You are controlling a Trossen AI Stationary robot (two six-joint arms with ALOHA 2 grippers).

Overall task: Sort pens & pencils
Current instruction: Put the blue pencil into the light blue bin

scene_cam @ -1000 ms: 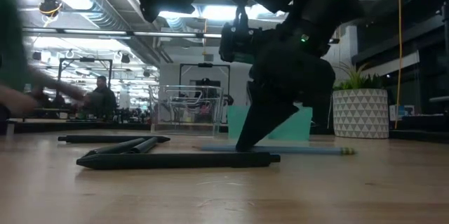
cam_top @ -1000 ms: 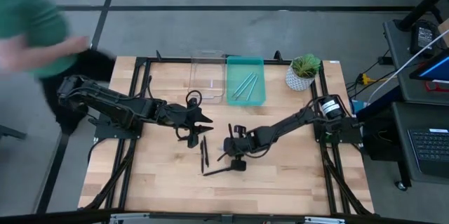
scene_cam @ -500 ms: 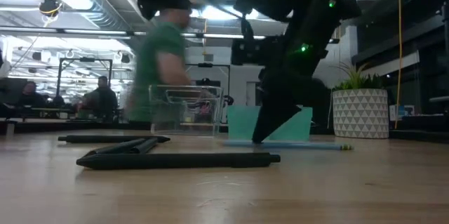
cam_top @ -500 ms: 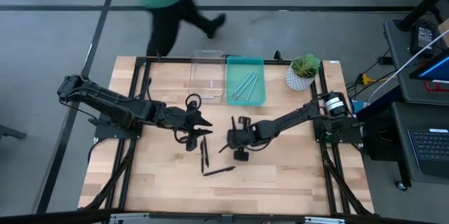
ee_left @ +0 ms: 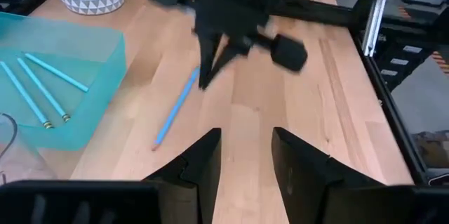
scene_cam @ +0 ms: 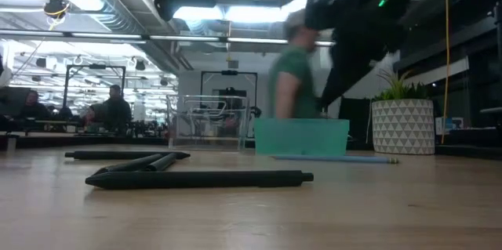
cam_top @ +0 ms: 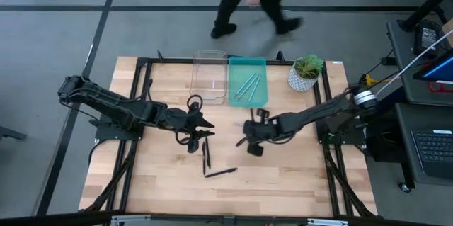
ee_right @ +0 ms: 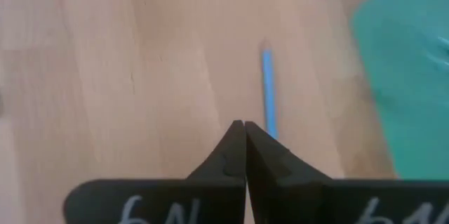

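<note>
Sorting partly done
Three blue pencils (cam_top: 248,85) in teal tray (cam_top: 247,100); black pens (cam_top: 207,154) remain on counter (cam_top: 163,183); right gripper (cam_top: 244,139) fingers pressed together, empty; left gripper (cam_top: 209,122) fingers spread.

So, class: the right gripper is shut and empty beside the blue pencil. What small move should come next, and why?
Probably open the right gripper and come down astride the blue pencil. Its fingers are pressed together with nothing between them, and the pencil lies loose on the table, outside the teal tray.

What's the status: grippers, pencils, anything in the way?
Right gripper shut, empty, above blue pencil. Left gripper open, waiting. Three pencils in teal bin. Nothing blocking.
</note>
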